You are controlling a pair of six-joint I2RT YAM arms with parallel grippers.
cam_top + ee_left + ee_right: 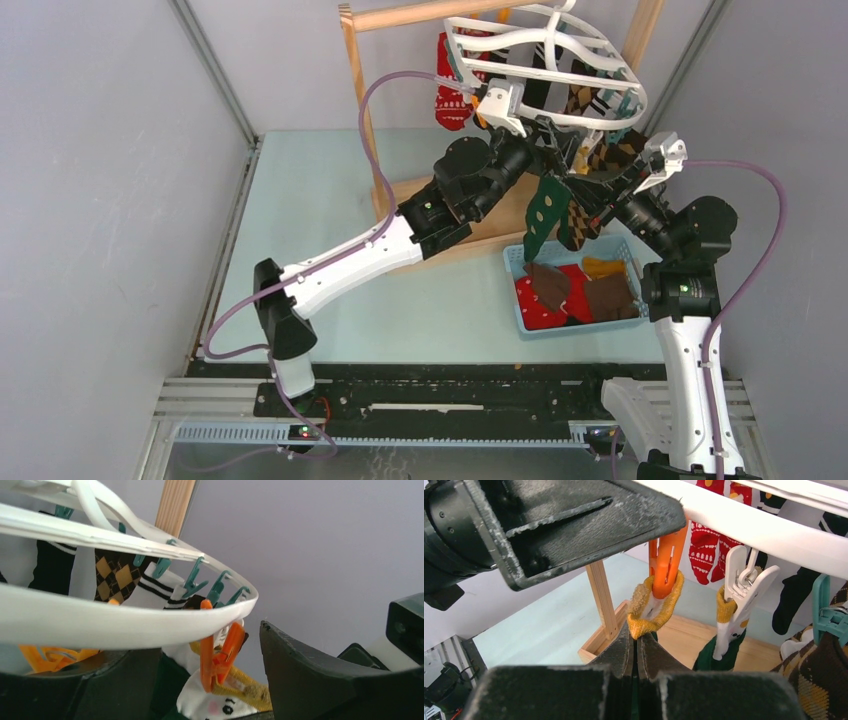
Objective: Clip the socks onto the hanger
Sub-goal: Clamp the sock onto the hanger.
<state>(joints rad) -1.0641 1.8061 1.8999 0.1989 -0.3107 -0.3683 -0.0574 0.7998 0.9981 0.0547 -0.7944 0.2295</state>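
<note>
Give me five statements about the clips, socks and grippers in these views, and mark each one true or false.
1. The orange clip grips the yellow-cuffed sock. True.
2. The blue basket is empty. False: red and brown socks lie in it.
3. The left gripper is open. True.
4. The red patterned socks lie on the table. False: they hang from the hanger.
5. The right gripper is wide open. False: it is shut on the yellow-cuffed sock, just under its cuff.
</note>
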